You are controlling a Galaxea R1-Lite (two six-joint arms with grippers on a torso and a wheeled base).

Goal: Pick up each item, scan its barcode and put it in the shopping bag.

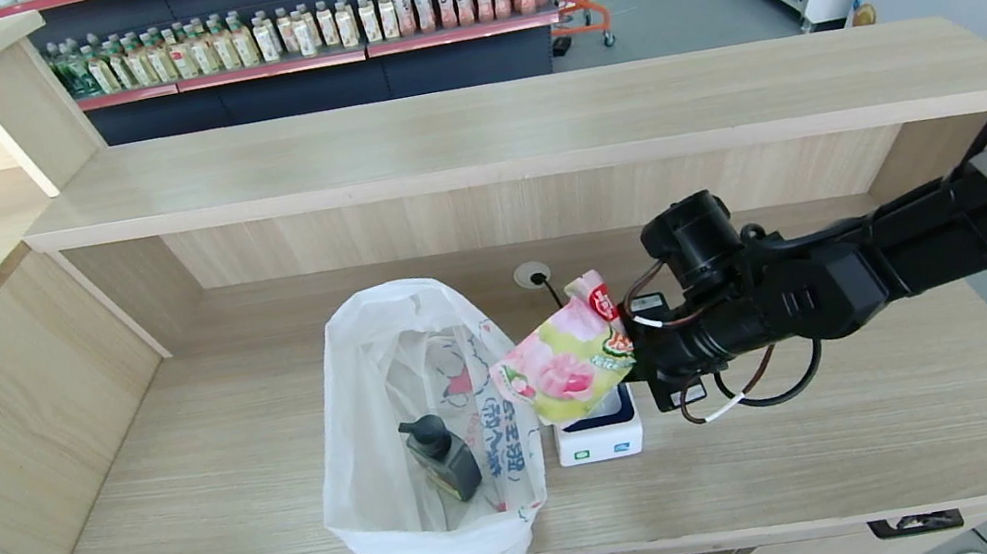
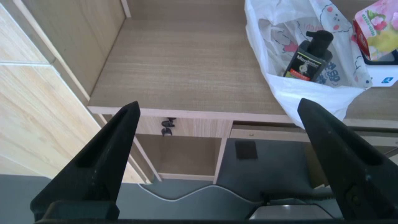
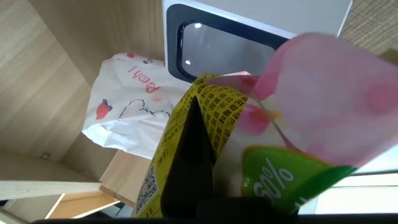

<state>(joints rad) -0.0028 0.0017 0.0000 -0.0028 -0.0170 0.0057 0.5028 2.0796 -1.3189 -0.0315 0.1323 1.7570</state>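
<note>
Scanning step in hand, by the look of it. Gripping pink-and-green pouch (image 1: 568, 355) in right gripper (image 1: 633, 349), jaws closed on its edge, just above white scanner (image 1: 598, 436) near front edge of counter (image 1: 834, 420). Keep printed yellow back turned toward scanner window. Hold flat and steady for a clean read. Then carry across to shopping bag (image 1: 370, 380), just beside scanner at front edge, mouth open, dark pump bottle (image 1: 440, 454) inside. Avoid snagging bag rim on entry. Parked off counter's front edge with left gripper (image 2: 219, 104), jaws spread wide, nothing held.

One bag (image 1: 370, 441), one bottle (image 1: 441, 459) (inside), one pouch (image 1: 564, 361), one scanner (image 1: 599, 441)
</note>
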